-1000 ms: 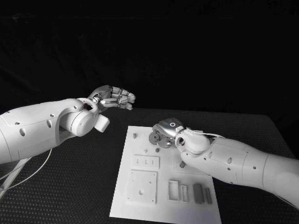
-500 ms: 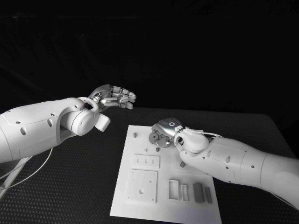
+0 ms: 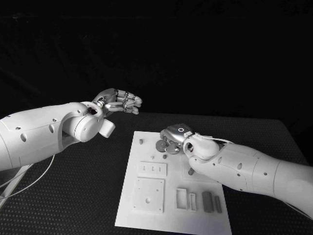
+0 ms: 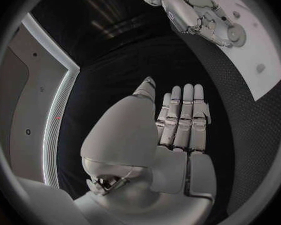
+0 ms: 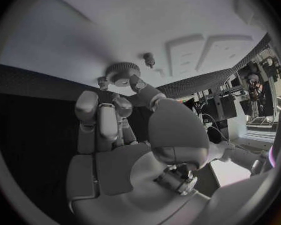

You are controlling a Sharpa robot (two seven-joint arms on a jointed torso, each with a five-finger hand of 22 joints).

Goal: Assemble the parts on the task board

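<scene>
The white task board (image 3: 172,215) lies in the middle of the black table. My right hand (image 3: 175,138) is over the board's far end, its fingertips letting go of a grey toothed gear (image 3: 162,145) that sits on the board. In the right wrist view the gear (image 5: 122,71) lies between the fingertips (image 5: 138,83) against the board (image 5: 147,20), with a small peg (image 5: 149,59) close by. My left hand (image 3: 120,102) hovers above the table beyond the board's far left corner; the left wrist view shows this hand (image 4: 178,120) holding nothing, fingers stretched out side by side.
Two grey bars (image 3: 212,202) lie at the board's near right, beside white slotted blocks (image 3: 185,199). A square plate (image 3: 148,195) and a smaller one (image 3: 153,169) sit on its left half. A small peg (image 3: 142,142) stands near the far left edge.
</scene>
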